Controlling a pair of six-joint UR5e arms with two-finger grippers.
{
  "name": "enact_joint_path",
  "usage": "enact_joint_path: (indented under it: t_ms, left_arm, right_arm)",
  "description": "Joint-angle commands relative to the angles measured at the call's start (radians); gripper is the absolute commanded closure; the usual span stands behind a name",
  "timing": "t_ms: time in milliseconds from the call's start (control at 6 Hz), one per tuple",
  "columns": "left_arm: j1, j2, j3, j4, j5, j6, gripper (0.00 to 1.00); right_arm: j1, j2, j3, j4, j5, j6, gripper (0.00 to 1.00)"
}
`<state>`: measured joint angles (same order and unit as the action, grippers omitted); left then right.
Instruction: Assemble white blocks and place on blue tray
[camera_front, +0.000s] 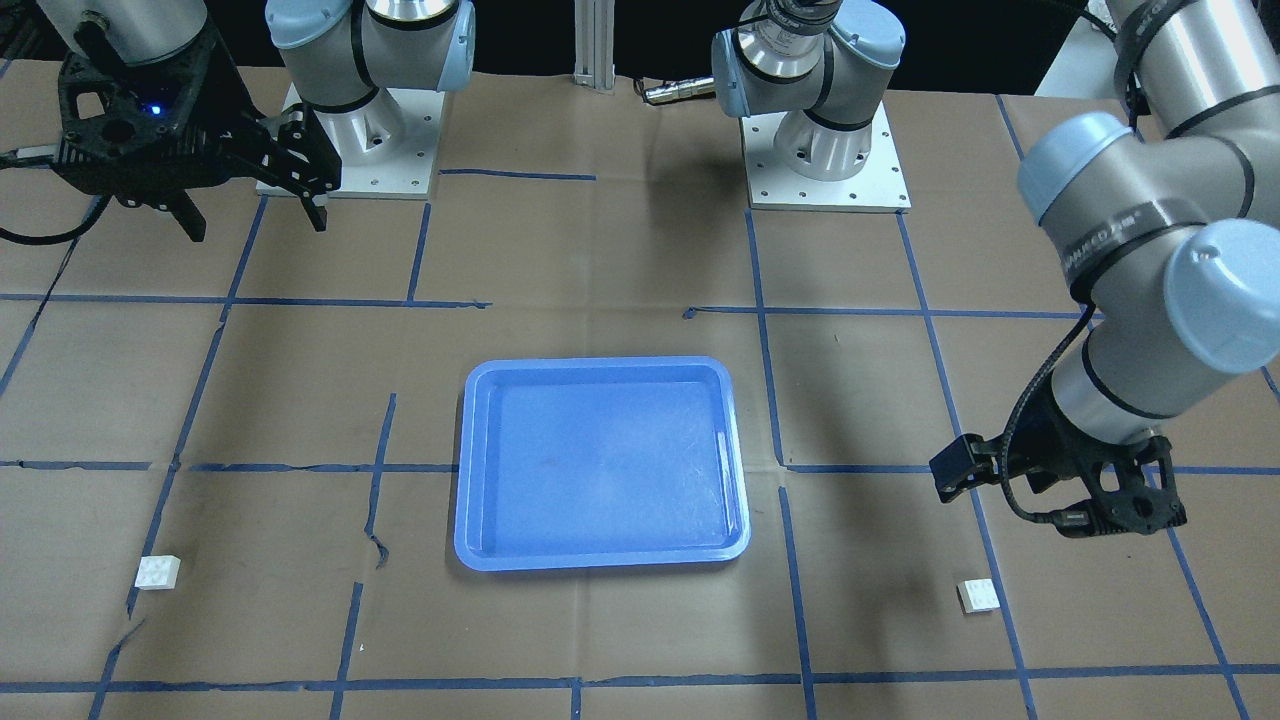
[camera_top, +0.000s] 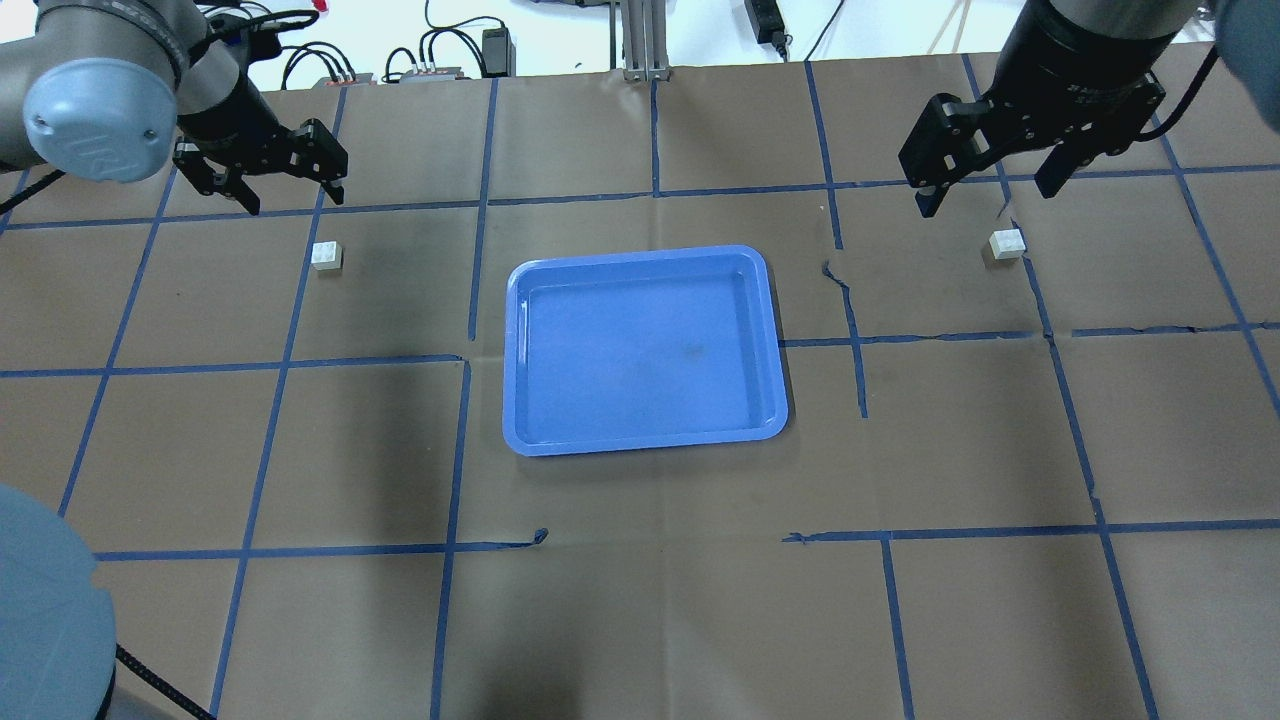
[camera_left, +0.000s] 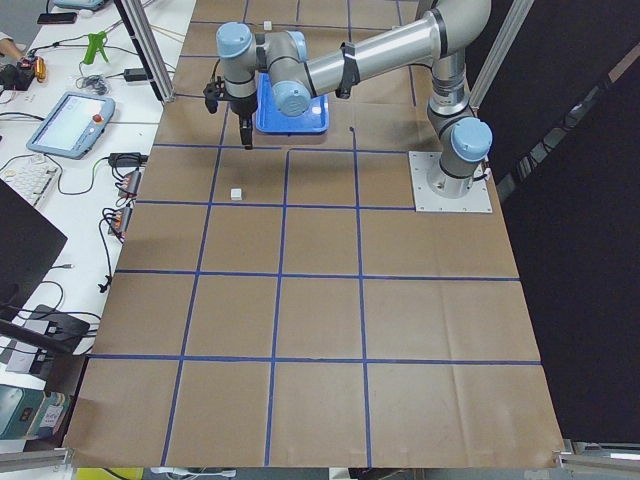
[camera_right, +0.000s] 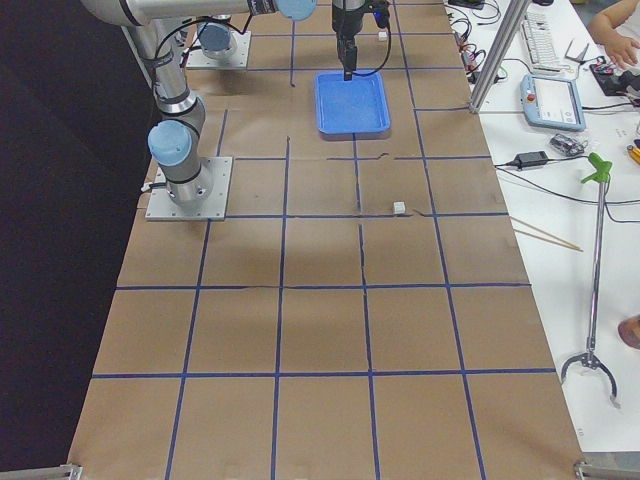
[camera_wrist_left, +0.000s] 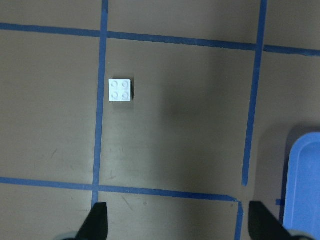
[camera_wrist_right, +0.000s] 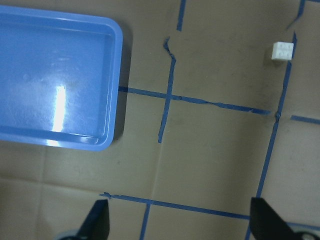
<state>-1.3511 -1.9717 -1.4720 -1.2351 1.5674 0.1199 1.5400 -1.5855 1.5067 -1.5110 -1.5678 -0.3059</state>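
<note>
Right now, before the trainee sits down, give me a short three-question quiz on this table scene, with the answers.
1. True or false: a white block already lies inside the blue tray.
2. The left gripper is: A) shut on a block; B) open, holding nothing; C) down inside the tray.
3. How many white blocks lie on the table, and are they joined?

Key:
1. False. The tray is empty.
2. B.
3. Two, not joined. The left white block and the right white block lie on opposite sides of the tray.
</note>
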Motion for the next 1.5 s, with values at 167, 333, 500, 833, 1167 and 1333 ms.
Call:
enact_joint_path:
  t_ms: [167,333,500,833,1167,1333]
  left_arm:
    - [0.029,-0.189,0.087,0.078,0.006,0.023,0.01]
    - [0.047,-0.229,0.079,0.113,0.006,0.029,0.01]
    - [0.056,-0.272,0.072,0.168,0.006,0.040,0.01]
    - [0.058,-0.296,0.065,0.195,0.008,0.038,0.03]
    - [0.059,-0.297,0.052,0.194,0.010,0.040,0.58]
    - [0.058,-0.297,0.039,0.194,0.011,0.043,0.72]
  right_arm:
    - [-0.068,0.006,0.007,-0.014,-0.005,-0.567,0.00]
    - [-0.148,0.010,0.007,-0.018,0.002,-0.805,0.00]
    - [-0.211,0.044,0.001,-0.034,0.005,-1.048,0.00]
    - [-0.306,0.132,-0.044,-0.060,0.006,-1.462,0.00]
    - [-0.327,0.295,-0.210,-0.066,0.008,-1.646,0.00]
    - [-0.337,0.370,-0.291,-0.064,0.017,-1.709,0.00]
